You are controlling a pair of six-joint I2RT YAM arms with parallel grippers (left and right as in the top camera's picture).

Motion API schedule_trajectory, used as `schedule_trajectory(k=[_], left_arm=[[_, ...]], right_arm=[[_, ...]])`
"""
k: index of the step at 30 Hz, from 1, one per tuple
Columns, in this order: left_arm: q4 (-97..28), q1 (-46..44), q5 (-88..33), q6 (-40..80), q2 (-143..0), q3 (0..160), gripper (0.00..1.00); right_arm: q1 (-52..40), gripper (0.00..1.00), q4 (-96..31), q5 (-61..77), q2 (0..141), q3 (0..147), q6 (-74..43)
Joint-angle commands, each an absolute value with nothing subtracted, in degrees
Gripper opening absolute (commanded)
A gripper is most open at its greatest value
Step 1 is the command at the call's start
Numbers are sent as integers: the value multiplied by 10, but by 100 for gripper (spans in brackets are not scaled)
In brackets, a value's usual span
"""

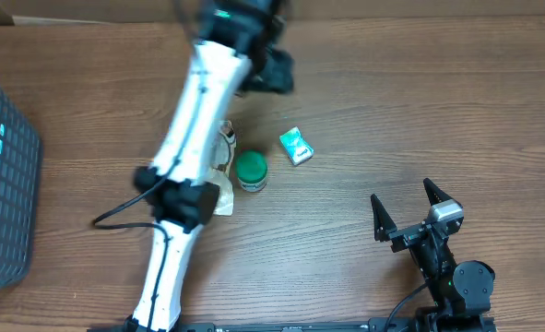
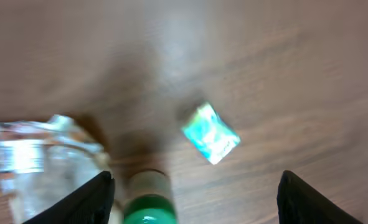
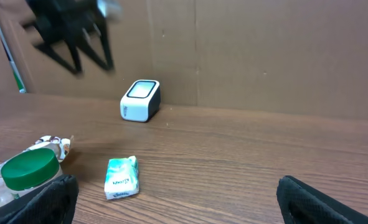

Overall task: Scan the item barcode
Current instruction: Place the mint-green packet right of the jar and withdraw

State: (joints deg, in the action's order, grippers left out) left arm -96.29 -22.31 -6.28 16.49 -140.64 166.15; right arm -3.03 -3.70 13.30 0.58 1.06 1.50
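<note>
The green-and-white packet (image 1: 296, 146) lies flat on the bench (image 1: 420, 101), free of both my hands, at 2 o'clock from the green-capped jar (image 1: 251, 171). My left hand (image 2: 196, 180) hovers above, fingers spread, holding nothing. My right hand (image 1: 402, 194) sits at 4 o'clock of the packet, wide open and empty. In my right wrist view the white scanner (image 3: 141, 99) stands beyond the packet at 12 o'clock.

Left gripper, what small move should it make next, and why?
Probably lower the left gripper straight down over the green-lidded bottle. Its jaws stand open and empty, and in the wrist view the bottle sits between them, close to one finger, while the green packet lies farther off.
</note>
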Motion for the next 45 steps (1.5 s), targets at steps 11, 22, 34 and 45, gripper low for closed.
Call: schedule_trajectory(k=[11, 22, 34, 45], left_arm=[[-968, 271, -55, 192, -1160, 1734, 71], [-856, 451, 63, 258, -1170, 1459, 65], [-454, 483, 71, 192, -1180, 1098, 78], [-404, 508, 80, 146, -1320, 1089, 75]], right_arm=[[-29, 100, -34, 134, 2, 5, 14], [-29, 100, -34, 134, 2, 5, 14], [-29, 100, -34, 134, 2, 5, 13], [-29, 100, -34, 134, 2, 5, 14]])
